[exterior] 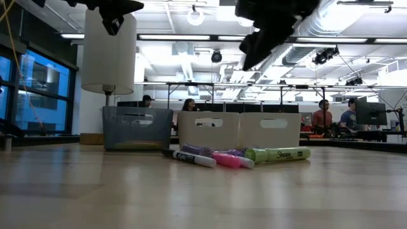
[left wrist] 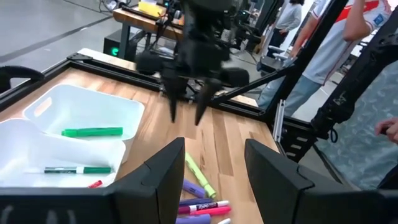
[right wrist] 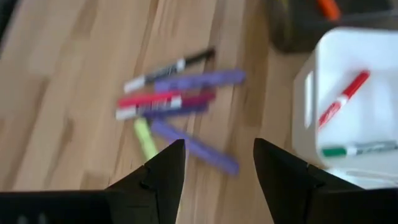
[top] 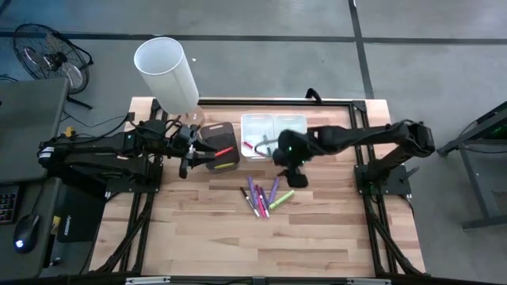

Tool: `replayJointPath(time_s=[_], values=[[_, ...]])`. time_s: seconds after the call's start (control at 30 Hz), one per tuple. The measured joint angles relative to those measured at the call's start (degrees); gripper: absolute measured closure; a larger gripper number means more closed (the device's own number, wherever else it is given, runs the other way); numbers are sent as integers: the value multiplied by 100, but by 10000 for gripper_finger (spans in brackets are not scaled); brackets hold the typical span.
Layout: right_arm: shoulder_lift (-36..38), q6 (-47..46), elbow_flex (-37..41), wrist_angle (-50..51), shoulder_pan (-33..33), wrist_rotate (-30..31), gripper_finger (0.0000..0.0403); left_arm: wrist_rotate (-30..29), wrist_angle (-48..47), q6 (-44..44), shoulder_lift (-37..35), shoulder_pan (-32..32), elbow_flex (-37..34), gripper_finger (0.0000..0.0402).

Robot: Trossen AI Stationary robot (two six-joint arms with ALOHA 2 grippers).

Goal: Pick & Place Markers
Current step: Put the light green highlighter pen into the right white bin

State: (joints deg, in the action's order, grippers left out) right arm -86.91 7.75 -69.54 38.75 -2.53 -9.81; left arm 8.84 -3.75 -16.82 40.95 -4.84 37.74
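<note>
The right gripper (top: 288, 176) hangs spread and empty above the markers (top: 264, 195), positioned to descend on one. The left gripper (top: 188, 165), also spread and empty, waits beside the dark bin (top: 219, 147).

wooden planked table (top: 317, 237); glossy plastic markers (top: 261, 195); matt dark fingers (left wrist: 161, 180)

Both arms reach inward, left claw (top: 192, 155) and right claw (top: 297, 179) spread, gripping nothing.

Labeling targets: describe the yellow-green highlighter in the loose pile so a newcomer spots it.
Start at the white bins at the table's back. The loose markers lie in front of them. The yellow-green highlighter is on the right arm's side, the only pale green one among purple and pink.
</note>
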Motion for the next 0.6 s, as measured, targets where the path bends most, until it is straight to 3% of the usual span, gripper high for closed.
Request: replayJointPath(time_s=[0.3,0.6], values=[[-88,730,222,605,681,440,218,-174,4,-138,2,0,1,236],[-95,431,1376,-283,886,338,182,-326,20,-172,2,0,2,236]])
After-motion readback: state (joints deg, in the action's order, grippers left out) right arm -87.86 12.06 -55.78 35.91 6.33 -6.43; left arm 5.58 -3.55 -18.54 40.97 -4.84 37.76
